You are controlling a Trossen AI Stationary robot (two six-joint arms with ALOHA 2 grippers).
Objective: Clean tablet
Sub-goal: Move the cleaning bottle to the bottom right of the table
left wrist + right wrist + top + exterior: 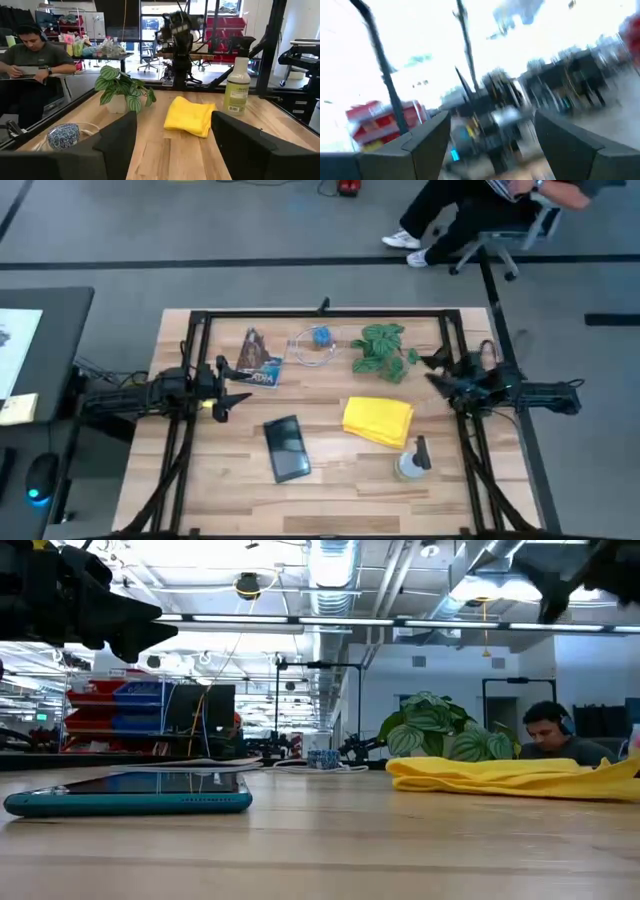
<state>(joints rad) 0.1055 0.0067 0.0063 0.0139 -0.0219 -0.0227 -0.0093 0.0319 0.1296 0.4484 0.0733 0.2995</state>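
The tablet (pixel 286 448), a black slab in a teal case (pixel 130 798), lies flat on its back on the wooden table, near the middle front. A folded yellow cloth (pixel 378 421) lies to its right, also seen in the left wrist view (pixel 190 116) and the low view (pixel 510 777). My left gripper (pixel 238 383) hangs open above the table's left side, behind the tablet, with nothing between its fingers (pixel 117 145). My right gripper (pixel 432 370) hangs open over the right side, beyond the cloth, its fingers (pixel 425 145) apart and tipped up toward the room.
A spray bottle (pixel 410 460) stands at the front right, near the cloth. A potted plant (pixel 385 350), a loop of white cable with a blue patterned block and a printed booklet (pixel 257 362) line the far side. A black frame (pixel 320 312) borders the table. A person (pixel 35 55) sits beyond it.
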